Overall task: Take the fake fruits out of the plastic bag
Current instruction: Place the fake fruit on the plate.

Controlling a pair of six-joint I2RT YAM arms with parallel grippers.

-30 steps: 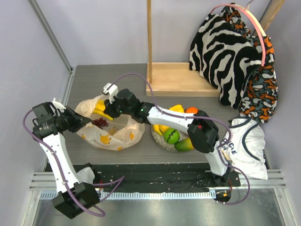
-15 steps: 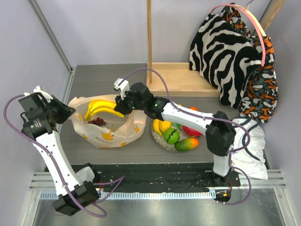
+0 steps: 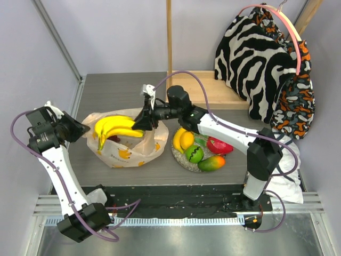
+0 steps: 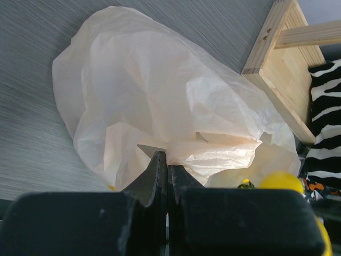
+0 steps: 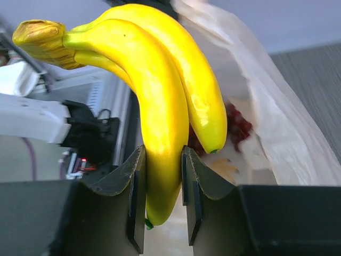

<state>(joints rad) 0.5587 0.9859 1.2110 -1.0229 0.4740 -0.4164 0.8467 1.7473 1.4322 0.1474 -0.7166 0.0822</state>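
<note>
Above the plastic bag (image 3: 127, 153) rim, right tool (image 3: 145, 120) clamps the bananas (image 3: 113, 127)

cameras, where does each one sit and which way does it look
Top external: above and behind, looking down at the table; shows left arm, right arm, bananas, plastic bag.
Left wrist: on the left arm, looking along shut left fingers at the plastic bag.
Right wrist: looks along right fingers clamping the bananas, plastic bag beyond.
Shared: the plastic bag shows in all three.
</note>
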